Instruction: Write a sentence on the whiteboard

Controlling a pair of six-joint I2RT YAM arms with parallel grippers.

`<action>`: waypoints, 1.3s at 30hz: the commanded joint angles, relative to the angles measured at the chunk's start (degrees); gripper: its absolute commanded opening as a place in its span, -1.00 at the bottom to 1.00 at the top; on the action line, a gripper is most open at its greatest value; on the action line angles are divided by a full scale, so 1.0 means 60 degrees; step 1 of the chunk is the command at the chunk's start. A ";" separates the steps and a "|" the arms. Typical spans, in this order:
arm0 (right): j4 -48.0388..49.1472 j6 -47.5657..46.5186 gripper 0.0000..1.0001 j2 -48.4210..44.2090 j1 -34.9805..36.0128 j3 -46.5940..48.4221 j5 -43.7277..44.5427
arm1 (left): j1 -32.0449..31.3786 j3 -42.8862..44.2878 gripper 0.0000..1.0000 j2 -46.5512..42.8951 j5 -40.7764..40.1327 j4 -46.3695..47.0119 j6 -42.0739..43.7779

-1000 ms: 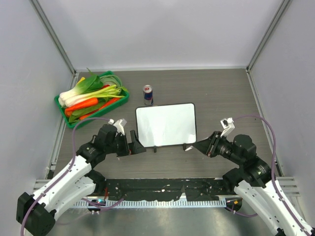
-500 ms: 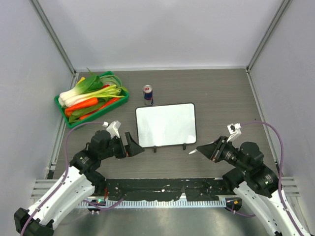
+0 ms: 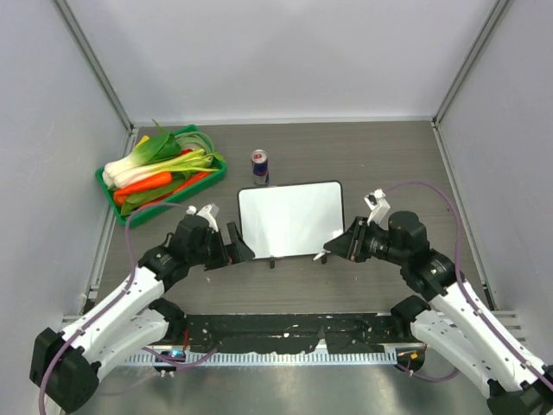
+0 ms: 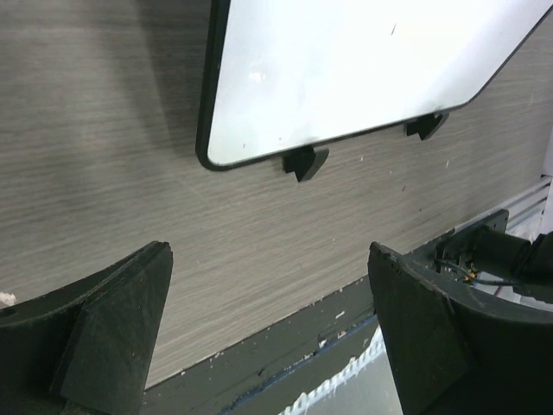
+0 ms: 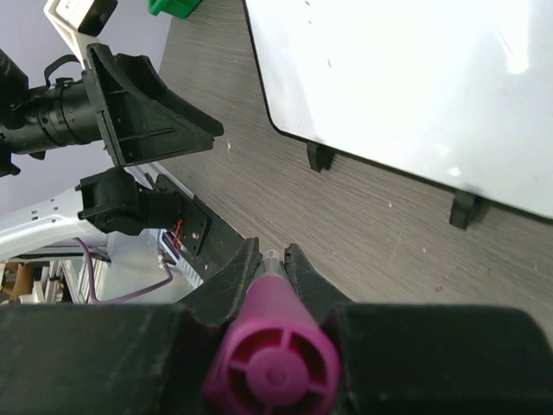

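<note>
Between left gripper (image 3: 238, 245) and right gripper (image 3: 335, 246), whiteboard (image 3: 291, 218)

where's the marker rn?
The magenta marker is clamped in the right pincer; in the top view its tip sits by the near-right corner of the whiteboard.

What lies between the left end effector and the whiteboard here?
Only bare table top: the left wrist view shows wood grain between the open left end effector and the footed edge of the whiteboard.
</note>
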 commanded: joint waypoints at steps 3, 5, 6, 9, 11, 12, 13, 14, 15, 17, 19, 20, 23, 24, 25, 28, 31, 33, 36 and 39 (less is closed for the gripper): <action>0.3002 -0.0341 -0.99 0.1830 0.0028 0.0773 -0.1072 | 0.0540 0.0960 0.98 0.1171 0.0065 0.1183 0.0812; 0.3603 -0.0341 -0.99 0.2490 0.0013 0.0934 -0.1277 | 0.0891 0.1049 0.98 0.1538 0.0474 0.1519 0.1017; 0.3938 -0.0355 -0.99 0.2898 0.0028 0.0979 -0.1321 | 0.1154 0.1122 0.99 0.1743 0.0607 0.1622 0.1076; 0.4510 -0.0414 -0.99 0.3530 0.0028 0.1345 -0.1380 | 0.1784 0.1254 0.99 0.2285 0.1236 0.2046 0.1223; 0.4834 -0.0472 -0.99 0.3897 0.0042 0.1520 -0.1439 | 0.2166 0.1211 0.99 0.2549 0.1690 0.2557 0.1180; 0.5009 -0.0487 -0.99 0.4072 0.0028 0.1565 -0.1468 | 0.2385 0.1181 0.99 0.2667 0.1910 0.2851 0.1151; 0.5098 -0.0516 -0.99 0.4277 0.0013 0.1667 -0.1497 | 0.2547 0.1152 0.99 0.2813 0.2072 0.3071 0.1107; 0.5215 -0.0546 -0.99 0.4395 0.0013 0.1683 -0.1526 | 0.2722 0.1123 0.99 0.2945 0.2276 0.3392 0.1063; 0.5303 -0.0517 -0.99 0.4555 0.0013 0.1726 -0.1599 | 0.2869 0.1050 0.99 0.3062 0.2597 0.3773 0.1004; 0.5596 -0.0531 -0.99 0.4790 -0.0001 0.1697 -0.1716 | 0.3045 0.0947 0.98 0.3326 0.3111 0.4680 0.0916; 0.5874 -0.0531 -0.99 0.5010 -0.0001 0.1697 -0.1819 | 0.3105 0.0830 0.96 0.3662 0.3521 0.5487 0.0916; 0.5933 -0.0488 -0.99 0.5055 -0.0001 0.1683 -0.1849 | 0.3134 0.0786 0.94 0.3910 0.3784 0.5969 0.0916; 0.6226 -0.0370 -0.99 0.5230 -0.0104 0.1697 -0.2126 | 0.3134 0.0698 0.84 0.4643 0.4517 0.7083 0.0887; 0.6285 -0.0356 -0.99 0.5245 -0.0133 0.1697 -0.2156 | 0.3134 0.0611 0.80 0.4921 0.4621 0.7522 0.0858; 0.6300 -0.0384 -0.99 0.5260 -0.0162 0.1712 -0.2200 | 0.3163 0.0566 0.76 0.5112 0.4753 0.7860 0.0872; 0.6300 -0.0399 -0.99 0.5289 -0.0235 0.1756 -0.2230 | 0.3178 0.0376 0.72 0.5567 0.4973 0.8740 0.0916; 0.6227 -0.0429 -0.99 0.5348 -0.0265 0.1815 -0.2274 | 0.3164 0.0346 0.69 0.5860 0.5251 0.9093 0.1193; 0.6271 -0.0443 -0.99 0.5333 -0.0265 0.1785 -0.2245 | 0.3178 0.0317 0.67 0.6036 0.5412 0.9399 0.1296; 0.6286 -0.0429 -0.99 0.5406 -0.0265 0.1741 -0.2230 | 0.3178 0.0200 0.57 0.6373 0.5676 0.9913 0.1297; 0.6256 -0.0429 -0.99 0.5451 -0.0280 0.1756 -0.2245 | 0.3164 0.0068 0.51 0.6695 0.5910 1.0689 0.1224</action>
